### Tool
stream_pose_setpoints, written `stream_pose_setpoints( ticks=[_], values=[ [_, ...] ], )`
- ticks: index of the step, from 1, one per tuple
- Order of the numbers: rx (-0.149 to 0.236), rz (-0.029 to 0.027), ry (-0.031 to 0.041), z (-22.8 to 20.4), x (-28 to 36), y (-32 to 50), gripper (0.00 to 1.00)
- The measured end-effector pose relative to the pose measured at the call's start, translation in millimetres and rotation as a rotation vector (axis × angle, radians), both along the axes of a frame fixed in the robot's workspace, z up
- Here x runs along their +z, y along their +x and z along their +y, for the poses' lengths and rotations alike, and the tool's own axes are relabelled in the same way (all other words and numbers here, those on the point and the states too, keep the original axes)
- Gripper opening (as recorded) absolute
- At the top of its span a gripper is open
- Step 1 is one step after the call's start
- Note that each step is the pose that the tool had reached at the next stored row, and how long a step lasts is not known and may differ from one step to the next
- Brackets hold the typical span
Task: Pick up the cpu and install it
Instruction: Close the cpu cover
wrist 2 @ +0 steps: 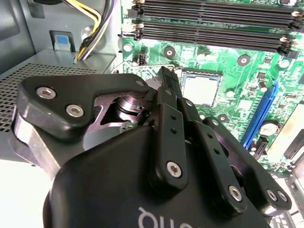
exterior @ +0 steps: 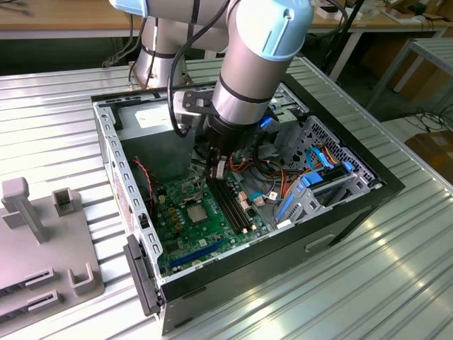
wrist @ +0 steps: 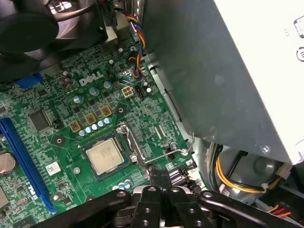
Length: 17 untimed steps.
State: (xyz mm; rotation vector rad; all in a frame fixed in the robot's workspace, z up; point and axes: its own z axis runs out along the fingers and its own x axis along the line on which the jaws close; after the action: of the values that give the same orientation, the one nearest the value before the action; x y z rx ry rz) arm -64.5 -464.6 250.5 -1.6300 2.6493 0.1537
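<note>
The cpu (wrist: 105,156) is a pale silver-grey square lying flat in its socket on the green motherboard (wrist: 61,118); it also shows in the second wrist view (wrist 2: 200,89) and in the exterior view (exterior: 196,210). My gripper (wrist: 159,175) hangs inside the open computer case (exterior: 131,212), a short way above the board and beside the socket, off toward the memory slots. Its black fingers (wrist 2: 166,90) are pressed together with nothing between them. In the exterior view the gripper (exterior: 218,172) hangs just over the board, to the right of the cpu. A thin wire lever (wrist: 166,154) sticks out away from the socket.
Black memory slots (wrist 2: 213,28) and a blue expansion slot (wrist: 23,161) flank the socket. The grey power supply box (wrist: 228,71), coloured cable bundles (exterior: 283,180) and the drive cage (exterior: 325,184) crowd the case. A grey fixture block (exterior: 42,234) stands on the ribbed metal table (exterior: 368,276).
</note>
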Motion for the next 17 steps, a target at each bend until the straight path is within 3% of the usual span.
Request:
stream_pose_setpoints(
  ticks=[12,17],
  values=[
    [0.002,0.0000,0.0000,-10.3,0.0,0.0,0.11],
    [0.002,0.0000,0.0001,-11.8,0.0,0.0,0.11]
  ],
)
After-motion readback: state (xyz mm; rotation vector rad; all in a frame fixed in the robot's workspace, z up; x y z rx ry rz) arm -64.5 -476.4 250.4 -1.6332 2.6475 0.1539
